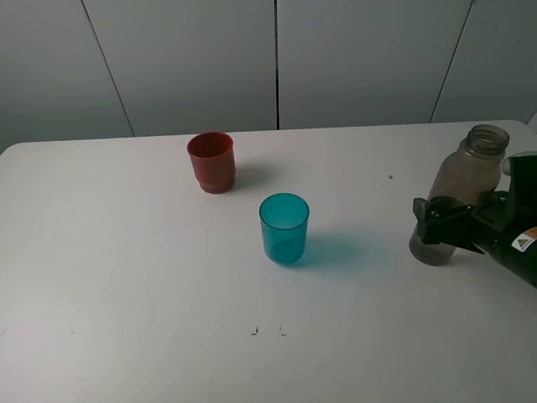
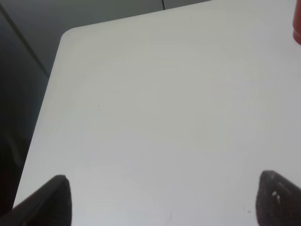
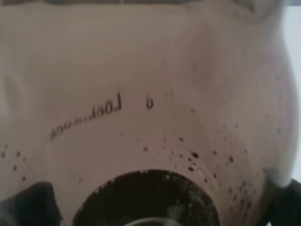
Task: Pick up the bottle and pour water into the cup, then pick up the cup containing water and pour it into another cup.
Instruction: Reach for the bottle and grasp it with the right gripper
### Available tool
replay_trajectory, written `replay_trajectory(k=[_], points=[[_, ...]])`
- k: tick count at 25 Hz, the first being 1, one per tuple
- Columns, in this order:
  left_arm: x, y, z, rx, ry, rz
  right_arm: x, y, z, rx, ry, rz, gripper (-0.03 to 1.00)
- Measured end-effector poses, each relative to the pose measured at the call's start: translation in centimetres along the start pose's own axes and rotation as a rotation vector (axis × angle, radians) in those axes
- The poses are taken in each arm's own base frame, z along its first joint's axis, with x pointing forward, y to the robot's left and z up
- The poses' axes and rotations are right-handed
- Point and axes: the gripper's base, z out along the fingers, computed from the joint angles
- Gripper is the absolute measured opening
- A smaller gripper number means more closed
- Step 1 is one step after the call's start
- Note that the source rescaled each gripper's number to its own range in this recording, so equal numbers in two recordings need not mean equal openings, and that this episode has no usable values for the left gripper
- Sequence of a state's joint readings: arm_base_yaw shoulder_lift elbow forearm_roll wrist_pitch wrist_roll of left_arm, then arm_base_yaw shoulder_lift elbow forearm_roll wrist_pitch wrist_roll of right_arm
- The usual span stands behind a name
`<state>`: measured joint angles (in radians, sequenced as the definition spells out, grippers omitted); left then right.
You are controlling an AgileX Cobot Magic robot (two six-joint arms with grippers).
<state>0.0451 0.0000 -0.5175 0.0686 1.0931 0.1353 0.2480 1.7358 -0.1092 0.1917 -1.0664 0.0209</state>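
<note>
Tabletop [image 1: 126,269]: bottle [image 1: 466,172], teal cup [image 1: 284,228], red cup [image 1: 211,161]

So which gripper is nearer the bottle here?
Right. The right gripper straddles the bottle at its lower body, jaws either side. The left gripper is far off, over bare table with only the red cup edge in view.

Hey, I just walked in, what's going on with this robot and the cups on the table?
The right gripper has its jaws spread wide around the lower body of the uncapped bottle, which stands upright on the table, not lifted yet. The teal cup and the red cup stand apart nearer the middle, untouched. The left gripper is open above the table, holding nothing.
</note>
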Motion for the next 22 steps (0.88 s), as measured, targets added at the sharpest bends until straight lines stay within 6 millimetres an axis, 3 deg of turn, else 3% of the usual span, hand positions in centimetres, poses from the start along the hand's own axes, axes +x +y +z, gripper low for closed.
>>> replay_trajectory(k=[22], points=[[0.00, 0.00, 0.00, 0.000, 0.000, 0.000, -0.04, 0.16, 0.31, -0.016, -0.034, 0.006, 1.00]])
